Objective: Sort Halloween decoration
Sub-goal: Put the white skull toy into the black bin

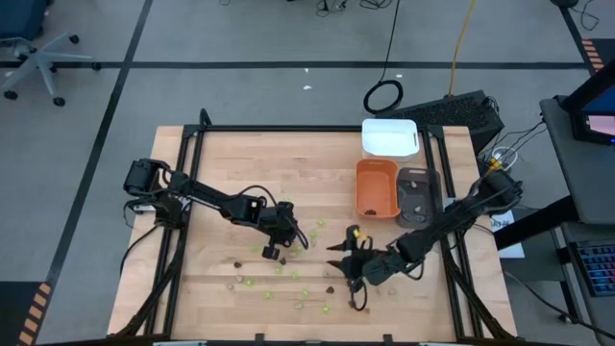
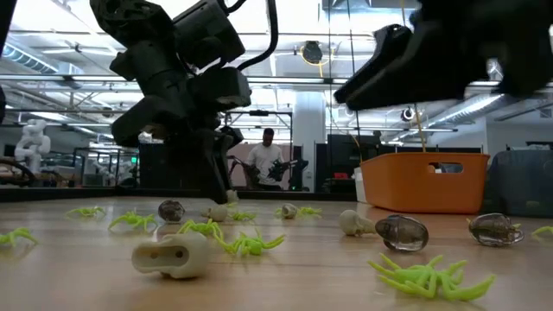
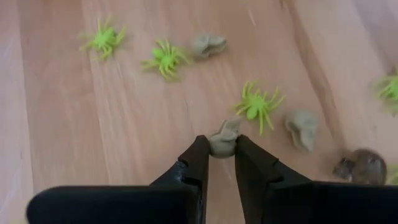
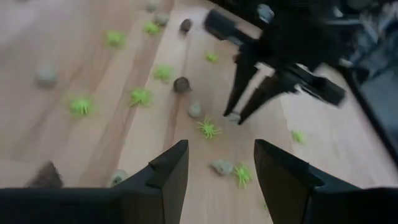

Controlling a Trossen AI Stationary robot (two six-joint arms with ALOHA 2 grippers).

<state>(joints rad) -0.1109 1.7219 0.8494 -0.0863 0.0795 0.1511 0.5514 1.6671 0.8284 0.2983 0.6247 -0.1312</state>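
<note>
Beige-grey skull piece [image 3: 222, 142] | between fingertips of left hand [image 3: 219, 147], clamped, on table [image 3: 74, 124] | right hand [image 4: 219, 167] apart, empty

Grey smooth floor [image 1: 269, 38] around the bench, crossed by dark tape lines [image 1: 125, 67]. Grey swivel office chair [image 1: 34, 53] at ten o'clock from the pale wooden tabletop [image 1: 288, 159]. Coiled black cable [image 1: 384, 96] on the floor at one o'clock, yellow cord [image 1: 461, 38] running up past it. Black flat case [image 1: 461, 113] beside it. Looking level across: open workshop hall, bright ceiling strip lights [image 2: 285, 43], a person in a white shirt [image 2: 263, 160] standing far back.
</note>
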